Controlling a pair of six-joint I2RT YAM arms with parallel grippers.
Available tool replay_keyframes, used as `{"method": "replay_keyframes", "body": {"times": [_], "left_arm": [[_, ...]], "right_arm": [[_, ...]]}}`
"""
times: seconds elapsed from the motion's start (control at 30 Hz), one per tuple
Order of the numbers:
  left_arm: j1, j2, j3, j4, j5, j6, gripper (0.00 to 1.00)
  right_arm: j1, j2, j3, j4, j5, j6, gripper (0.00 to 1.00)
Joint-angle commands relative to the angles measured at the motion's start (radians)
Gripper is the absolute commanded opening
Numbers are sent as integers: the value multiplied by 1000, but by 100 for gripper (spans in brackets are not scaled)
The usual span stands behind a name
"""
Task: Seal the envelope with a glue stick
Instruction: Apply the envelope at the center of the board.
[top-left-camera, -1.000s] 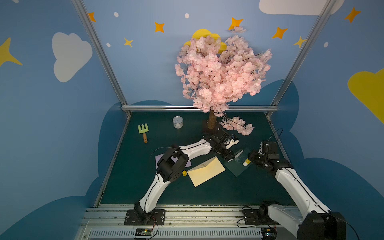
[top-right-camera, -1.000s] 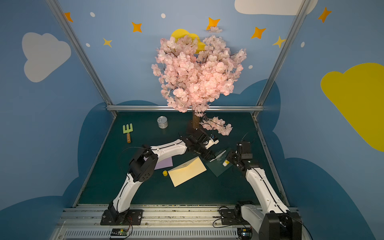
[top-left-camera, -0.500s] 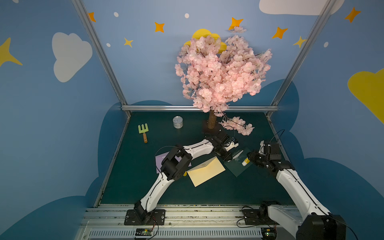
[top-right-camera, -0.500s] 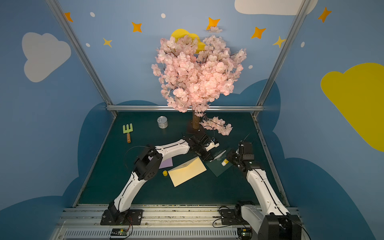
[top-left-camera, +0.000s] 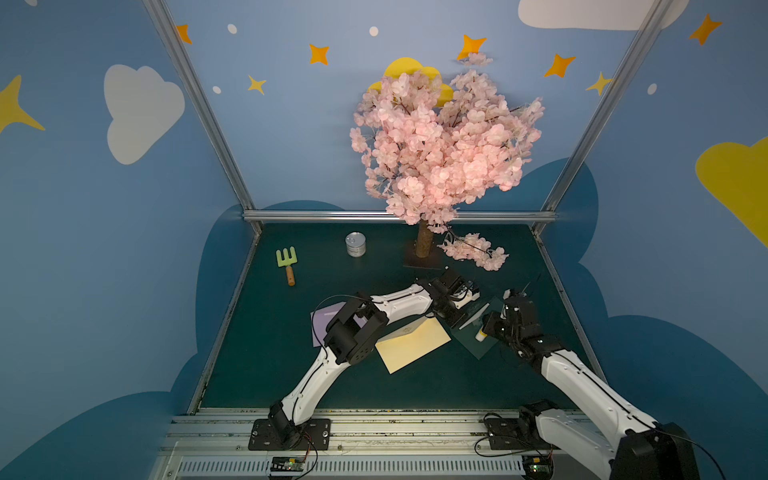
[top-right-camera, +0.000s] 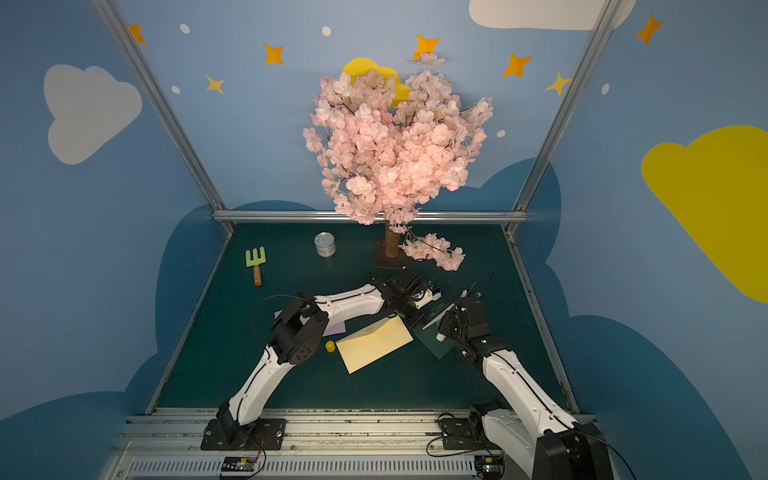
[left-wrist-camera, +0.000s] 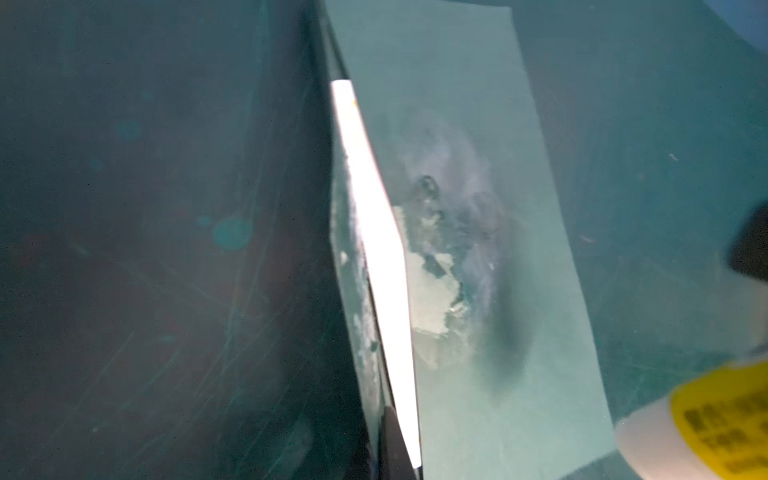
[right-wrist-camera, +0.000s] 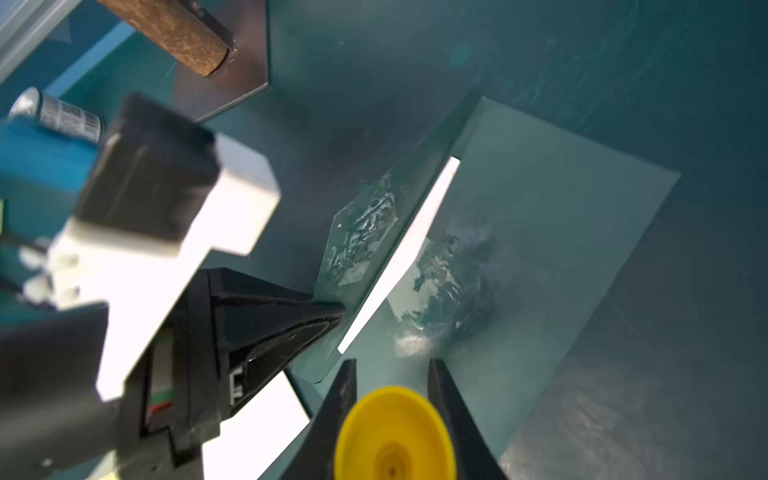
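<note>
Left gripper (right-wrist-camera: 338, 318) has just pinched shut on the raised flap (right-wrist-camera: 365, 237) of the green envelope (right-wrist-camera: 540, 249). Right gripper (right-wrist-camera: 392, 370) clasps the glue stick (right-wrist-camera: 392, 432) over the envelope, right of centre. Bringing the glue stick to the flap seems next.

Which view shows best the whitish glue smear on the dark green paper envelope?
The left wrist view: the whitish glue smear fills its centre, close up. The right wrist view shows it smaller; in both top views it is indiscernible.

Yellow glue stick (right-wrist-camera: 392, 432), teal envelope (right-wrist-camera: 561, 249), cream envelope (top-left-camera: 413, 345), pink blossom tree (top-left-camera: 444, 141)
</note>
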Motion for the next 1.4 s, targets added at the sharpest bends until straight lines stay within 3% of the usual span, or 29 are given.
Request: {"method": "replay_keyframes", "body": {"times": [0.0, 0.13, 0.3, 0.37, 0.6, 0.67, 0.73, 0.77, 0.83, 1.3, 1.37], "left_arm": [[4, -14, -26, -16, -39, -49, 4], [-5, -50, -90, 13, -37, -76, 3], [-10, -91, -142, 37, -14, -97, 3], [-10, -99, -142, 27, 7, -114, 3], [-10, -113, -131, -27, 35, -153, 3], [-10, -105, -113, -46, 34, -160, 10], [-11, -87, -87, -60, 35, -161, 24], [-11, -83, -78, -62, 36, -162, 35], [-11, -74, -63, -63, 31, -159, 42], [-14, -1, 2, -62, 12, -142, 40], [-17, 1, -2, -62, 17, -133, 35]], "right_arm": [[91, -68, -73, 195, 284, -65, 0], [147, -78, -140, 320, 409, -128, 0], [143, 10, -193, 523, 382, -150, 0], [140, 71, -200, 591, 436, -129, 0], [114, 157, -165, 649, 388, -119, 0], [111, 164, -163, 654, 372, -122, 0], [110, 158, -162, 642, 372, -123, 0], [109, 152, -164, 638, 371, -124, 0], [105, 130, -167, 618, 361, -121, 0], [78, 104, -206, 594, 290, -52, 0], [78, 108, -207, 592, 283, -37, 0]]}}
